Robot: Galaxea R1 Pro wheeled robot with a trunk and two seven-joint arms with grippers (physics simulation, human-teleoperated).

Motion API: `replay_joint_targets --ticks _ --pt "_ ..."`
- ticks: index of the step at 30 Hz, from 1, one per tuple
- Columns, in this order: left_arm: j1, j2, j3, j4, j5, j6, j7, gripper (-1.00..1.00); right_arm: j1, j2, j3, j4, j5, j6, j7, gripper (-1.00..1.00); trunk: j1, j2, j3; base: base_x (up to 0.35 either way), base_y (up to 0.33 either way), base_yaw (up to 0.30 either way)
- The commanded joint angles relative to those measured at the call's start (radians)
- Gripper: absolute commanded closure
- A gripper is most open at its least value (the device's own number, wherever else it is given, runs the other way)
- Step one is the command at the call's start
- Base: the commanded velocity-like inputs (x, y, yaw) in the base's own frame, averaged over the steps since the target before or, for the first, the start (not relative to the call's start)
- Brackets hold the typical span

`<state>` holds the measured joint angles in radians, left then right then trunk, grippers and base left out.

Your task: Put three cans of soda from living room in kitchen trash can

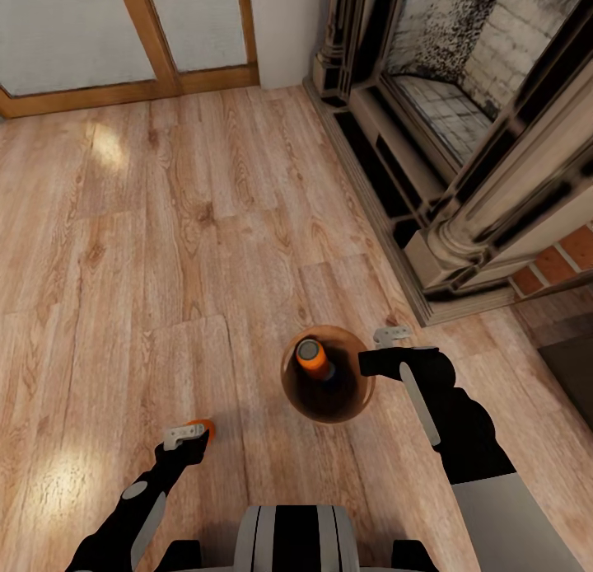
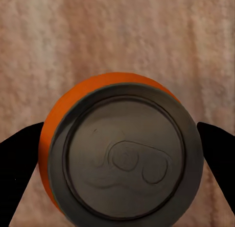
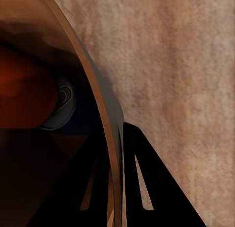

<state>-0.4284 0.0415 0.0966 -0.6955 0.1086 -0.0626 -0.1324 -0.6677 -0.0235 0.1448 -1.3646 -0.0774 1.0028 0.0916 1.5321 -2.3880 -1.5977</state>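
Left gripper: fingers closed on a soda can, carried low above the wood floor. In the left wrist view the can sits squarely between the two dark fingertips, one at each side against the orange wall; grey top with pull-tab outline faces the camera. No brand or writing readable on top or side.

Right gripper: clamped on the rim of the trash can, held above the floor ahead of the robot's trunk. The right wrist view shows one finger outside the amber wall and the other dimly through it on the inside, so the wall is pinched between them.

Inside the bin: a second soda can, lying tilted, grey top toward the far rim. Same can from the right wrist camera: dark orange, blurred. No label legible.

Surroundings: brick fireplace to the right, wood-framed glass doors at the far wall.
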Motion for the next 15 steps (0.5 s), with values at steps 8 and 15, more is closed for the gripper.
replay_joint_targets --ticks 8,15 --pt "0.0 0.0 0.0 0.001 -0.001 0.001 0.0 1.0 0.0 0.0 -0.001 -0.001 -0.024 0.0 0.005 1.0 0.007 0.0 0.0 0.0 0.0 0.0" --pt "0.0 0.0 0.0 0.001 -0.001 0.0 0.0 1.0 0.0 0.0 -0.001 -0.001 -0.024 0.0 0.005 1.0 0.007 0.0 0.0 0.0 0.0 0.0"
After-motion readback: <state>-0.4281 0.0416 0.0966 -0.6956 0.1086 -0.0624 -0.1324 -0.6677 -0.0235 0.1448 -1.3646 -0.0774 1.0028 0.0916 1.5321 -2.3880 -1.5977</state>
